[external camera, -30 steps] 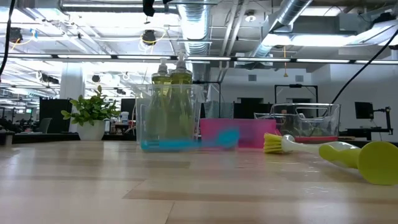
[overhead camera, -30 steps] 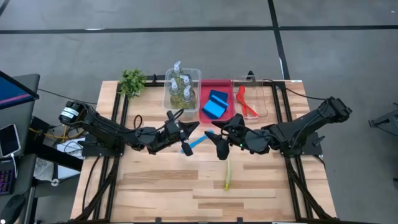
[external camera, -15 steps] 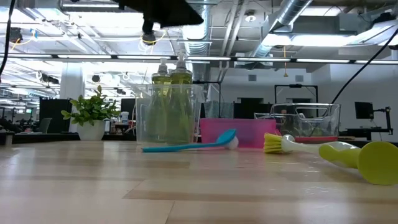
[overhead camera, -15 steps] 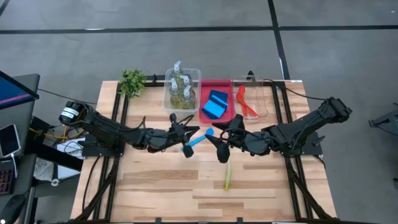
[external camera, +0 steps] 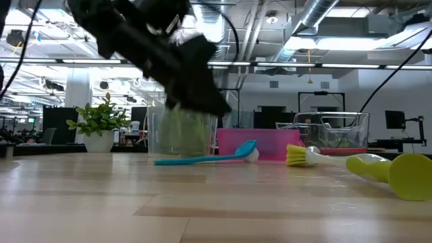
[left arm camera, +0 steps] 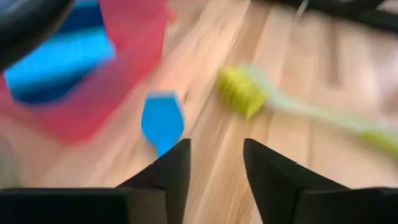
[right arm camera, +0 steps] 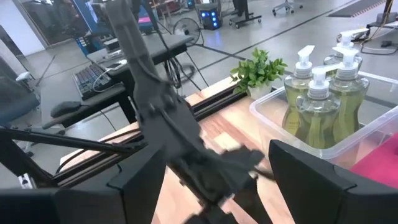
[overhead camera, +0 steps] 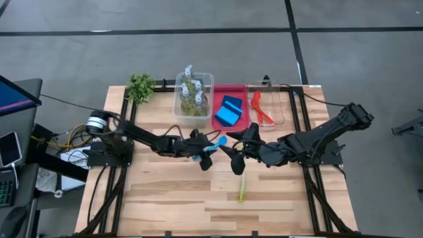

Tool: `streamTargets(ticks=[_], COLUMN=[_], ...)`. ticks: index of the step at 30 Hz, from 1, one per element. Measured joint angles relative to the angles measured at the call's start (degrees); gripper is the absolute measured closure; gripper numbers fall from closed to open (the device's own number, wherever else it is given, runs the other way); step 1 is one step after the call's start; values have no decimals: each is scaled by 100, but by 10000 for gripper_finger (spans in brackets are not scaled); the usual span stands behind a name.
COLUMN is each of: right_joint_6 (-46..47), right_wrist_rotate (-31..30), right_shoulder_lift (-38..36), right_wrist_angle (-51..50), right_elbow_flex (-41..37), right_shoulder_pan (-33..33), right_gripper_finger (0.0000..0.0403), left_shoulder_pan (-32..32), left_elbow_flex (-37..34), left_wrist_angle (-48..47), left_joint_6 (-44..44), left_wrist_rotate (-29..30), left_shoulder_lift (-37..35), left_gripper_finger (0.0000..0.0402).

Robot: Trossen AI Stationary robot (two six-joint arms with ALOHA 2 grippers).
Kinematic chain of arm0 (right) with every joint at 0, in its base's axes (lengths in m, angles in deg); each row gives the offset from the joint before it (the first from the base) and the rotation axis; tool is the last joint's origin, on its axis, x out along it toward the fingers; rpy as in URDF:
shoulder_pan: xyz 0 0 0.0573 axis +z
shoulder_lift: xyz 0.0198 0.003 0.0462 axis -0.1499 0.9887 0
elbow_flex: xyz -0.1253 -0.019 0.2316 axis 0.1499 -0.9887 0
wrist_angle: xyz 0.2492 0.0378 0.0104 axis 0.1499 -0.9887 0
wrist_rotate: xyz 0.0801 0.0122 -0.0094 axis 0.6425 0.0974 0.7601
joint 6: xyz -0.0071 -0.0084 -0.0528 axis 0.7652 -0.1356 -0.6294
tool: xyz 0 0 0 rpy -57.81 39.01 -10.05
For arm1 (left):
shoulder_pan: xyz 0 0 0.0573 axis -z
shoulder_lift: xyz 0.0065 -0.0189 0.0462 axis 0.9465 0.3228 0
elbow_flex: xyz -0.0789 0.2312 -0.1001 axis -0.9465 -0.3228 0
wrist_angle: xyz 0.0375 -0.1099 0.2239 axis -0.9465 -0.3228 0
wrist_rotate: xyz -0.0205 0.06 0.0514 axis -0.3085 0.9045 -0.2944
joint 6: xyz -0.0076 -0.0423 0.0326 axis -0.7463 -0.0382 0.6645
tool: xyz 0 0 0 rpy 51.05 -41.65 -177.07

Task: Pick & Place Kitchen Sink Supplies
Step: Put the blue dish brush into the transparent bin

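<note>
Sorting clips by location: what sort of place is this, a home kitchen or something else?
Probably a lab or open workshop, not a kitchen: exposed ceiling ducts, office desks and a keyboard behind, and a wooden table with soap bottles.

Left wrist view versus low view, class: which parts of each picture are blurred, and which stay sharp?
Left wrist view: the blue brush, yellow-green brush and red tray smear, while the left pincer reads crisp. Low view: the dark left arm is blurred, but the blue brush lies sharp.
</note>
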Motion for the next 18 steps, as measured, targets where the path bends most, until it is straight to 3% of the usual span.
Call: streamTargets(ticks=[8,18], right_joint_6=[13,93], right_wrist_rotate=[0,-1], right_shoulder_lift=[0,0], right_wrist_angle=[-17,-143], right_elbow_flex=[0,0], right_shoulder_pan=[126,124], right_gripper_finger=[128,128], left_shoulder_pan=[0,0], left_elbow_flex=[0,0], left_wrist_angle=[16,37], left_joint_6=[-548,-256], left_wrist_rotate=[10,68], left_shoulder_lift=[876,941], left_gripper_finger=[214,210])
